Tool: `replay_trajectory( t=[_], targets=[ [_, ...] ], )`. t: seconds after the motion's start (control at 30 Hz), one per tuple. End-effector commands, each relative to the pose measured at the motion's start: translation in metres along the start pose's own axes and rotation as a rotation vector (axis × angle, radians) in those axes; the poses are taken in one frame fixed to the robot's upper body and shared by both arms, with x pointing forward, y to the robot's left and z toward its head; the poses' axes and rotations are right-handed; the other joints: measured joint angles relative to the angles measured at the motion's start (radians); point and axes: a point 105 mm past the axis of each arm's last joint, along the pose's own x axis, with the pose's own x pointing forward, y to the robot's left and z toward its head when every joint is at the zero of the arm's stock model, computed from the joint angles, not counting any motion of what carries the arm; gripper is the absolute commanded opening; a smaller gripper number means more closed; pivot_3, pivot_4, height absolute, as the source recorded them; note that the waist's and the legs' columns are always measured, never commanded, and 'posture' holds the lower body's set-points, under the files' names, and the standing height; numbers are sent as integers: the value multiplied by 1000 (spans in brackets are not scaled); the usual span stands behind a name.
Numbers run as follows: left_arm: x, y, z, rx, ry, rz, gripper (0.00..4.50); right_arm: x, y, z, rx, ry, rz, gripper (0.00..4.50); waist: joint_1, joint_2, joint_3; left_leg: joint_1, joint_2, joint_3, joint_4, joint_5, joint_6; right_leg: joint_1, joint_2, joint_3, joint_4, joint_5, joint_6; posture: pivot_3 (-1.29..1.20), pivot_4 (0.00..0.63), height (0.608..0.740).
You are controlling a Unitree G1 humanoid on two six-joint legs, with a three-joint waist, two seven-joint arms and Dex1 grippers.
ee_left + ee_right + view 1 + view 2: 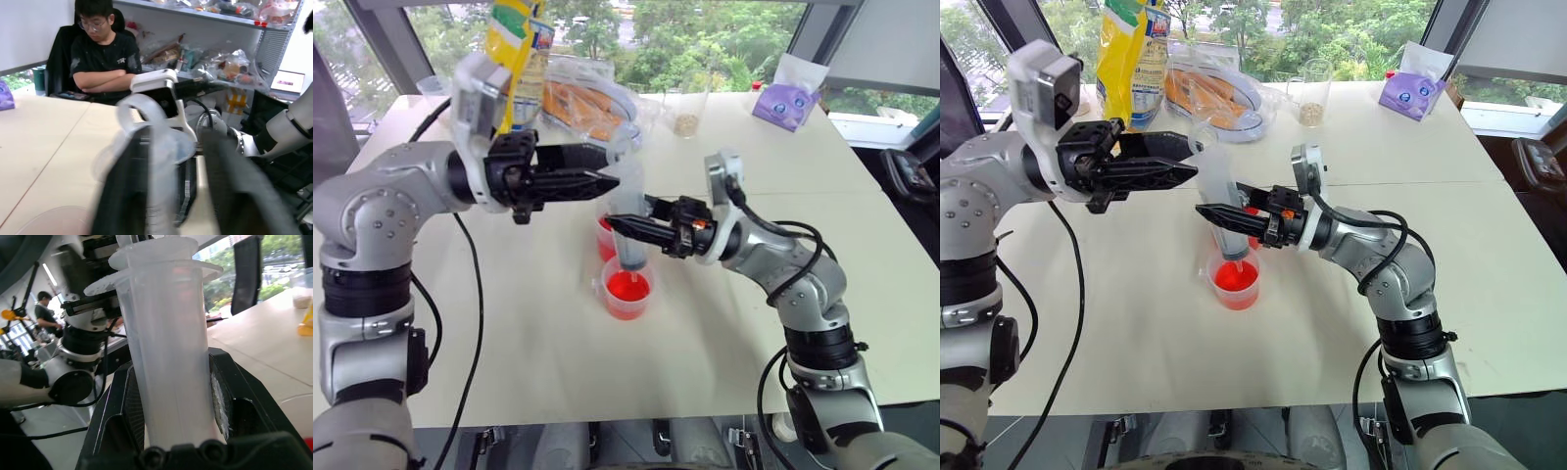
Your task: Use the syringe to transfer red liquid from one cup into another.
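While both arms meet over the middle of the table, the scene sorts like this:

Table: pale top; the work goes on at its centre, the clutter sits along the far edge by the window.
Right gripper: reaches in from the right, pointing left and about level; its two black fingers are clamped on the barrel of the syringe, one on each side, as the right wrist view shows plainly.
Left gripper: reaches in from the left, pointing right, higher than the right one; its fingers stand apart with the top of the plunger between them. Whether they press on it I cannot tell.
Syringe: held upright between the two grippers, clear barrel with pale plunger pushed down into it, narrow tip pointing down over the short cup.
Taller beaker: stands just behind the syringe, largely hidden by it and the right gripper; red shows through its wall.
Short cup: directly under the syringe tip, nearer the robot than the beaker and just beside it.
Red liquid: a bright red disc in the short cup.
Far edge: yellow bag, clear lidded tray of orange food, tall glass, purple pouch; all well apart from the cups.
Person: seated beyond the table with arms folded, seen in the left wrist view.
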Motion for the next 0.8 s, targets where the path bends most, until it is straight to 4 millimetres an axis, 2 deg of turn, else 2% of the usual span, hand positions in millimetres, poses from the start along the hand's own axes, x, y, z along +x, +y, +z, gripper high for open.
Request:
replay_trajectory(
  t=[0.03, 0.07, 0.2, 0.43, 0.53, 0.63, 0.8],
  targets=[
    [4, 2, -7, -33, 21, 8, 3894, 3, 13, 28, -73, -111, 50, 1440, 0, 0, 0, 0, 0, 0, 0, 0, 0, 0, 0, 0, 0, 0, 0, 0, 150, 740],
    [1, 6, -4, -28, 3, 36, 4488, 3, 14, 26, -67, -107, 50, 1440, 0, 0, 0, 0, 0, 0, 0, 0, 0, 0, 0, 0, 0, 0, 0, 0, 150, 740],
    [-16, 13, 4, -7, -20, 113, 4488, 2, 14, 21, -50, -102, 42, 1440, -3, 0, 0, 0, 0, 0, 0, 0, 0, 0, 0, 0, 0, 0, 0, 0, 150, 740],
    [-40, 5, 7, 12, -14, 198, 4488, 0, 14, 23, -39, -105, 26, 1440, -1, 0, 0, 0, 1, 0, 0, 0, 0, 0, 0, 0, 0, 0, 0, 0, 150, 740],
    [-43, 2, 4, 9, -14, 215, 4488, -1, 15, 28, -41, -108, 24, 1440, 2, 0, 0, 0, 0, 0, 0, 0, 0, 0, 0, 0, 0, 0, 0, 0, 150, 740],
    [-42, 1, 0, 2, -14, 223, 4488, -1, 15, 41, -22, -138, 19, 1440, 1, 0, 0, 0, 0, 0, 0, 0, 0, 0, 0, 0, 0, 0, 0, 0, 150, 740],
    [-42, -1, -7, 1, -12, 240, 4488, -10, 8, 82, 55, -218, -19, 1440, -1, 0, 0, 0, 1, 0, 0, 0, 0, 0, -1, 0, 0, 0, 0, 0, 150, 740]
  ],
)
